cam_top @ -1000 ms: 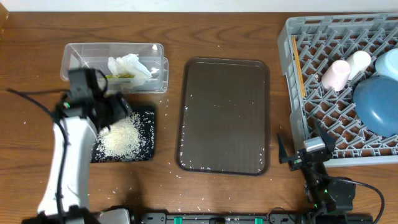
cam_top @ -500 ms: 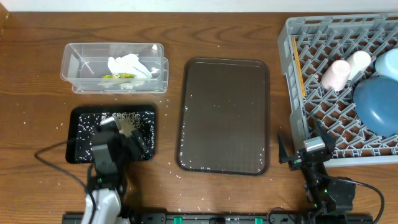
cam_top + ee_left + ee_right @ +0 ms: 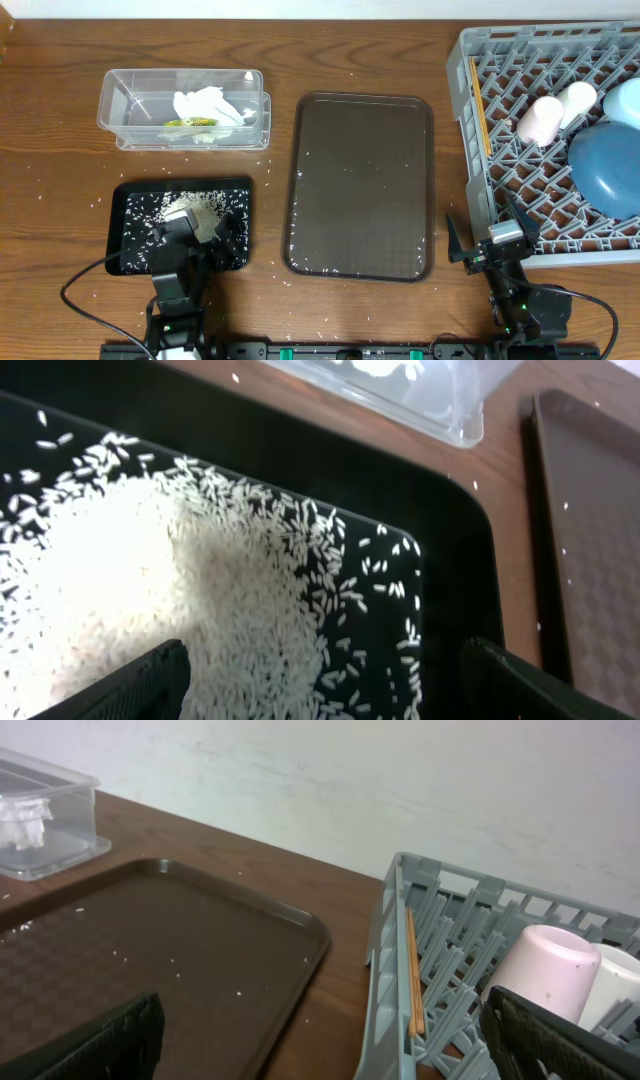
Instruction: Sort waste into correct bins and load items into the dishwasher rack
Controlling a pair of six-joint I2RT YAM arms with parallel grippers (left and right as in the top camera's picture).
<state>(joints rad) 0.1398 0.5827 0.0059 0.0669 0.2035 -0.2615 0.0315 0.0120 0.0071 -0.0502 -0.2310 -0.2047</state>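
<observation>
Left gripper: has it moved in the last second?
Yes. The left gripper has pulled back from beside the clear tub, over the black tray, and is now above the rice in that tray's middle.

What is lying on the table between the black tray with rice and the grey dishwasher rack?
The brown serving tray lies between the black tray and the dishwasher rack. The overhead view shows it best.
</observation>
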